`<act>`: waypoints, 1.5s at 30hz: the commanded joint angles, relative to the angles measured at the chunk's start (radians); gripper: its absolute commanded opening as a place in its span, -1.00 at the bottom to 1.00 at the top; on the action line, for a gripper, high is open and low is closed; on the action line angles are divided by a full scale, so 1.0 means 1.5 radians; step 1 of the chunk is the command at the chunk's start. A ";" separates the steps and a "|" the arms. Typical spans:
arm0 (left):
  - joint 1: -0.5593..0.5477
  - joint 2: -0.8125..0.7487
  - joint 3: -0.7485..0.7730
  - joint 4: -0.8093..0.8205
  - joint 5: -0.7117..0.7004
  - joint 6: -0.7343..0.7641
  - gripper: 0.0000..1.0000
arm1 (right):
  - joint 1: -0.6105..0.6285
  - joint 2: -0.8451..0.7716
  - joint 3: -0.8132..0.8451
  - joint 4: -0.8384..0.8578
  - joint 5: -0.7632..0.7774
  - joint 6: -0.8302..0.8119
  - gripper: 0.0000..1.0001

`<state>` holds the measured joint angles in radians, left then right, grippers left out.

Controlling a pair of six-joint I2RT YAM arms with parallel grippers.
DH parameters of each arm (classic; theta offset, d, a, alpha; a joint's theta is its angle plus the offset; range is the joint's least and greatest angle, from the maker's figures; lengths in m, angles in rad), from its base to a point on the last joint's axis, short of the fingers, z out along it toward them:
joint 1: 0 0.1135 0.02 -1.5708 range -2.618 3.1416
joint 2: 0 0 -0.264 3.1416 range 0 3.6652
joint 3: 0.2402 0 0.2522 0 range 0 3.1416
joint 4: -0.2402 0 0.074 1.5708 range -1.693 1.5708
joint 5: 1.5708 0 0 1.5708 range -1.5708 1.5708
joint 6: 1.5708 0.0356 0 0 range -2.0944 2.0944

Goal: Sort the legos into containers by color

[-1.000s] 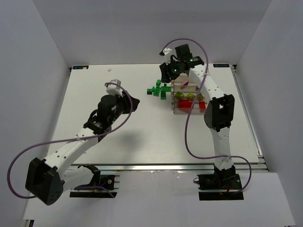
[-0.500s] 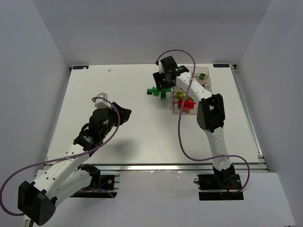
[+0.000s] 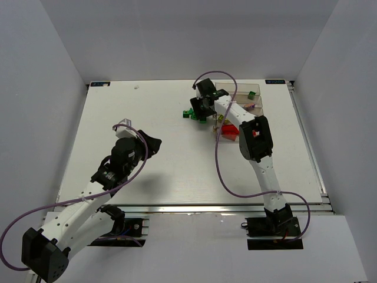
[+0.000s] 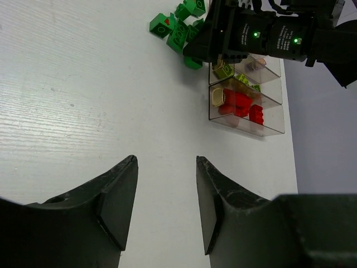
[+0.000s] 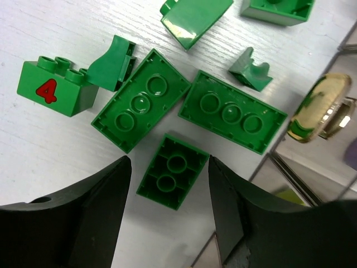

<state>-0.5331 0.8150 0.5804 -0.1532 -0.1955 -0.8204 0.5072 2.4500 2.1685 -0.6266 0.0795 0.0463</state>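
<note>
A small green brick (image 5: 173, 178), lying studs-down with two round hollows showing, sits on the worktop (image 5: 44, 151) in the gap between the fingers (image 5: 89, 223) of the right gripper (image 5: 169, 164). They are spread wide to either side of it, neither touches it as far as the wrist view shows, and nothing is grasped. Just beyond it, at 11 and 1 o'clock, lie two flat green plates (image 5: 148, 100) side by side, each with three hollows up. At 10 o'clock stands a green brick marked 4 (image 5: 49, 89) in red, with a curved green piece (image 5: 111, 64) right against its side. More green legos (image 5: 195, 17) lie at 12 o'clock by the top edge. At 3 o'clock a corner of the containers (image 5: 290, 173) shows, with a yellow-green translucent piece (image 5: 318, 109) inside. From above, the green pile lies on the worktop just at 9 o'clock of the containers, with the right gripper low over it. The bin nearest the arm bases holds red legos (image 4: 240, 103), the next one yellow-green ones, and a lone green lego (image 3: 252, 94) sits in the far bin. The left gripper (image 4: 165, 167) hangs well apart at about 7 o'clock of the pile, its fingers released and parted over the worktop, holding nothing.
</note>
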 commanded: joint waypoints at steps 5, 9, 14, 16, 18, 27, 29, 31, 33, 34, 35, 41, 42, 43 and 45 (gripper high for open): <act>0.001 -0.007 0.003 -0.004 -0.009 0.000 0.12 | 0.011 0.029 0.014 0.021 0.027 -0.008 0.15; 0.001 -0.010 0.002 -0.004 -0.011 -0.001 0.12 | 0.011 0.018 0.003 0.019 0.026 -0.017 0.00; 0.001 -0.002 0.001 0.007 -0.012 0.000 0.13 | 0.011 -0.033 -0.033 0.025 -0.018 -0.028 -0.44; 0.001 0.002 0.001 0.011 -0.009 0.001 0.13 | 0.011 -0.057 -0.057 0.028 -0.044 -0.029 -0.69; 0.001 0.007 0.001 0.013 -0.006 0.001 0.12 | 0.011 -0.100 -0.071 0.035 -0.098 -0.058 -0.79; 0.001 0.010 -0.008 0.026 0.001 -0.001 0.13 | -0.039 -0.265 -0.158 0.127 -0.238 -0.098 -1.00; 0.001 0.011 -0.008 0.029 0.003 -0.001 0.13 | -0.066 -0.265 -0.151 0.134 -0.233 -0.091 -1.00; 0.001 0.012 -0.009 0.033 0.007 -0.002 0.13 | -0.099 -0.249 -0.129 0.136 -0.215 -0.080 -1.00; 0.001 0.014 -0.010 0.035 0.009 -0.002 0.13 | -0.123 -0.226 -0.105 0.143 -0.197 -0.067 -1.00; 0.001 0.013 -0.012 0.036 0.011 -0.003 0.13 | -0.150 -0.217 -0.098 0.157 -0.193 -0.052 -1.00; 0.001 0.013 -0.013 0.036 0.012 -0.005 0.13 | -0.164 -0.199 -0.089 0.163 -0.184 -0.043 -1.00; 0.001 0.015 -0.020 0.036 0.014 -0.010 0.13 | -0.256 -0.128 -0.013 0.231 -0.209 0.028 -1.00; 0.001 0.016 -0.023 0.037 0.014 -0.012 0.13 | -0.270 -0.122 -0.006 0.246 -0.212 0.031 -1.00; 0.001 0.017 -0.026 0.038 0.014 -0.013 0.13 | -0.276 -0.116 -0.004 0.257 -0.215 0.030 -1.00; 0.001 0.022 -0.033 0.043 0.017 -0.017 0.13 | -0.282 -0.102 -0.002 0.282 -0.206 0.025 -1.00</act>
<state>-0.5331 0.8421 0.5529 -0.1089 -0.1825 -0.8337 0.0895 2.3001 2.0995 -0.3275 -0.2157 0.0517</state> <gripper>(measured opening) 0.566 0.426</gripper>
